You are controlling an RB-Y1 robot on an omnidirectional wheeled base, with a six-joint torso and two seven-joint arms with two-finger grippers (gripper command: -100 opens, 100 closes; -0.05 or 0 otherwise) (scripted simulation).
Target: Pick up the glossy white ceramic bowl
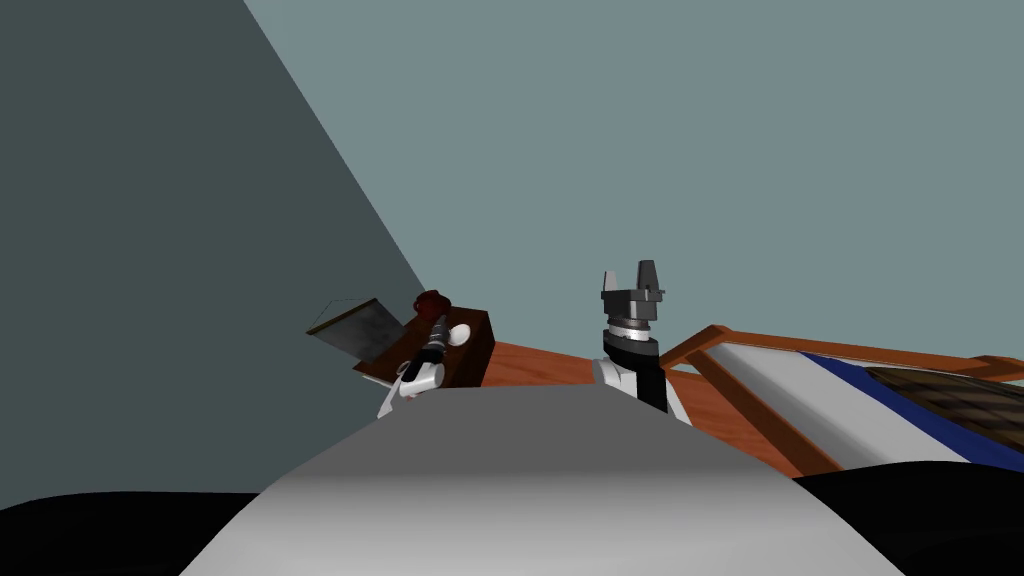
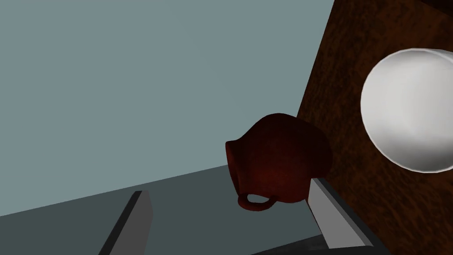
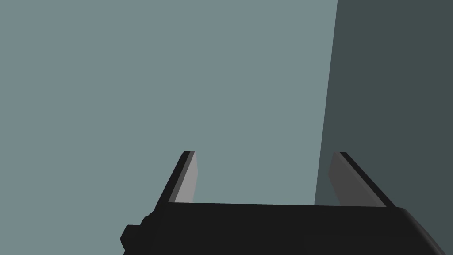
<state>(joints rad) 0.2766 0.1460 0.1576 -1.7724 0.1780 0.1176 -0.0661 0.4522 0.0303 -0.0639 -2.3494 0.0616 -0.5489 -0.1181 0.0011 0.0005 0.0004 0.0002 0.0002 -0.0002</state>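
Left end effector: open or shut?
Open: left end effector fingers stand wide apart, gripping nothing; the white bowl is untouched.

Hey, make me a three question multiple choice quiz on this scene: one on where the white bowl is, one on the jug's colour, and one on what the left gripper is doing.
1. Where does the white bowl stand?
A) on the dark wooden top, near the jug
B) on a chair
C) on a wall shelf

2. What colour is the jug?
A) blue
B) dark red
C) yellow

3. What state is the left gripper in?
A) shut on the white bowl
B) shut on the jug
C) open, holding nothing

Answers:
1 A: the left wrist view shows the white bowl resting on the brown top, with the jug at that top's edge.
2 B: its body and handle are a deep red.
3 C: its two fingers stand wide apart, and the white bowl lies off to one side of them.
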